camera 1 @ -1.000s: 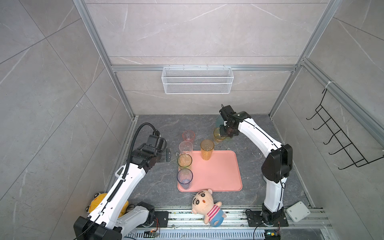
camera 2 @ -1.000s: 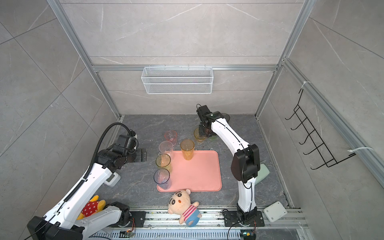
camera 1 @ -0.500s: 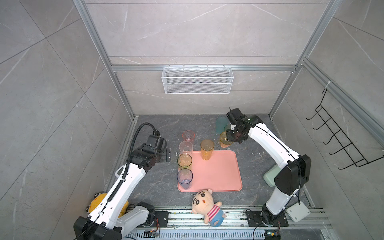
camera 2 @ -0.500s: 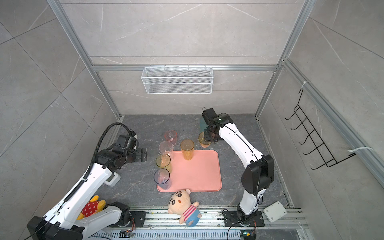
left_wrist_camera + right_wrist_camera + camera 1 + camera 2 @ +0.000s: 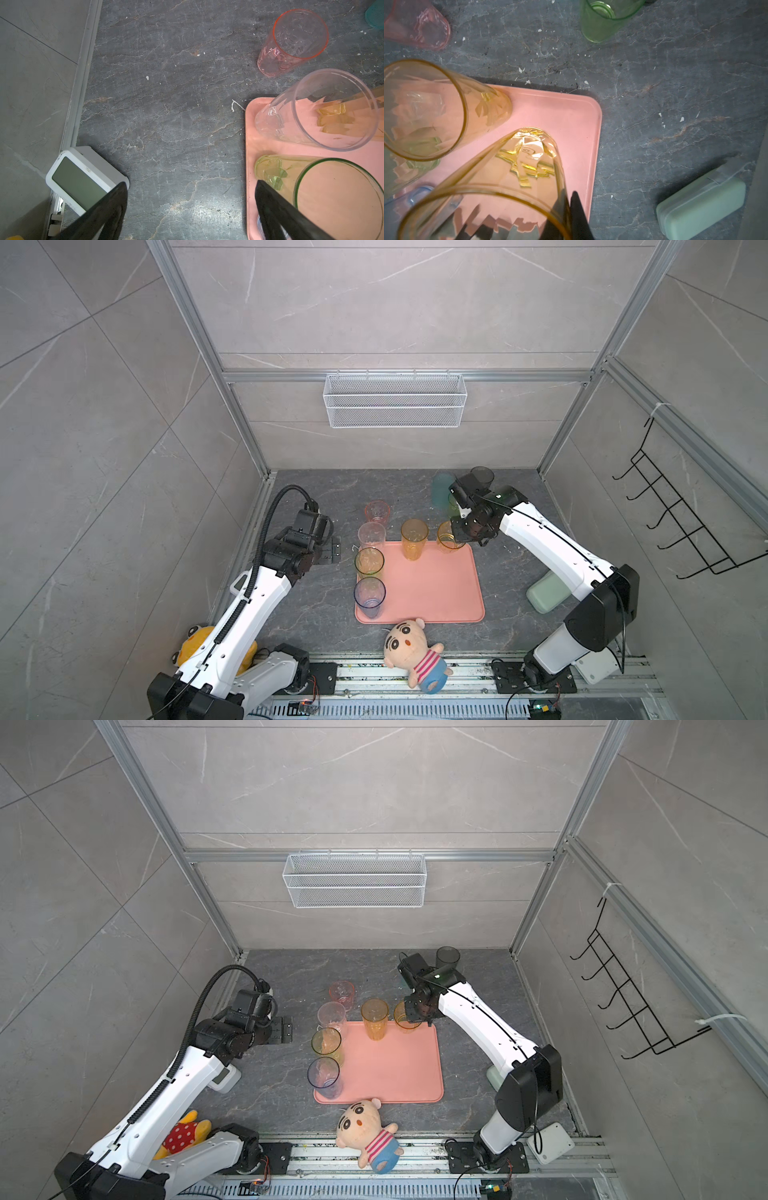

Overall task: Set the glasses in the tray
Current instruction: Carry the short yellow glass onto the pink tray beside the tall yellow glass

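Observation:
The salmon-pink tray (image 5: 432, 593) lies mid-table. My right gripper (image 5: 570, 197) is shut on the rim of a short amber glass (image 5: 508, 166), one finger inside and one outside, holding it over the tray's far right corner (image 5: 449, 536). A tall amber glass (image 5: 414, 537), a clear one (image 5: 315, 112), a green one (image 5: 369, 566) and a blue one (image 5: 369, 597) stand on the tray. Pink (image 5: 377, 512), teal (image 5: 441, 489), light green (image 5: 602, 20) and smoky grey (image 5: 482, 477) glasses stand on the table behind. My left gripper (image 5: 190, 185) hangs open and empty left of the tray.
A plush doll (image 5: 411, 651) lies at the tray's near edge, and a pale green box (image 5: 548, 593) sits right of the tray. A white device with a screen (image 5: 83, 180) stands by the left wall. A wire basket (image 5: 395, 400) hangs on the back wall.
My right gripper has carried the short amber glass from the table behind the tray forward to over the tray's far right corner. The left arm has not moved.

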